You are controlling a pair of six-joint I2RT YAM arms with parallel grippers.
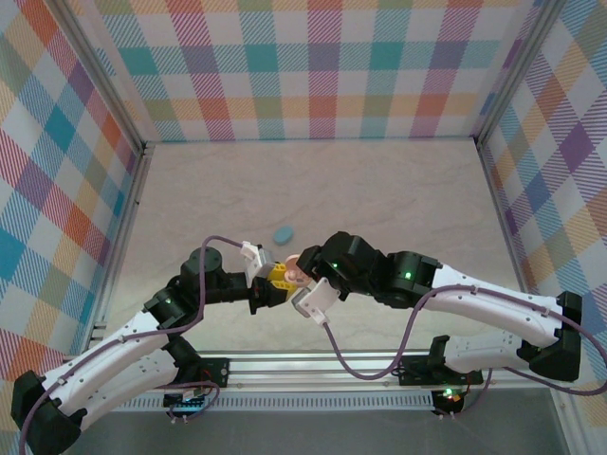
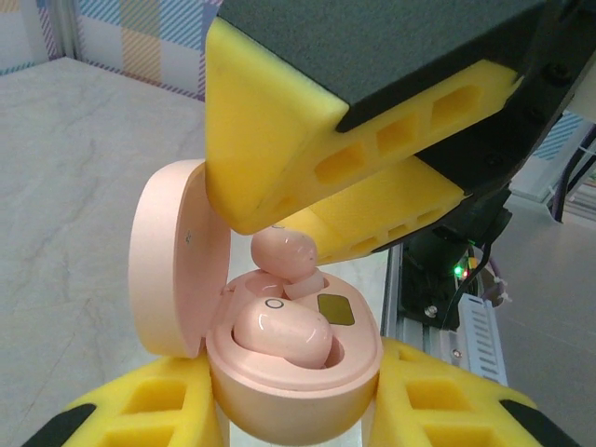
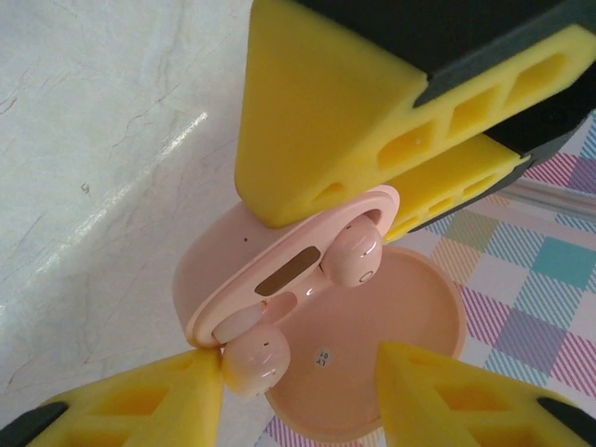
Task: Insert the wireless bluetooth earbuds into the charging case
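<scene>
left fingers point(image 2: 158, 410) pinch pink case point(image 2: 289, 391) | right fingers point(image 3: 158, 410) spread | earbud point(image 2: 284, 253) upright over socket

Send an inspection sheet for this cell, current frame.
Surface: pale marbled table, no spills seen.
Job's things: pink case open, lid swung aside; seated earbud in its slot; second earbud sits higher and looks not fully in.
Clutter: blue oval piece on the table beyond the tools.
Grippers: left tool shut on the pink case; right tool open, one finger touching the second earbud.
Cables: purple cables loop from both wrists.
Surroundings: plaid walls on three sides.
</scene>
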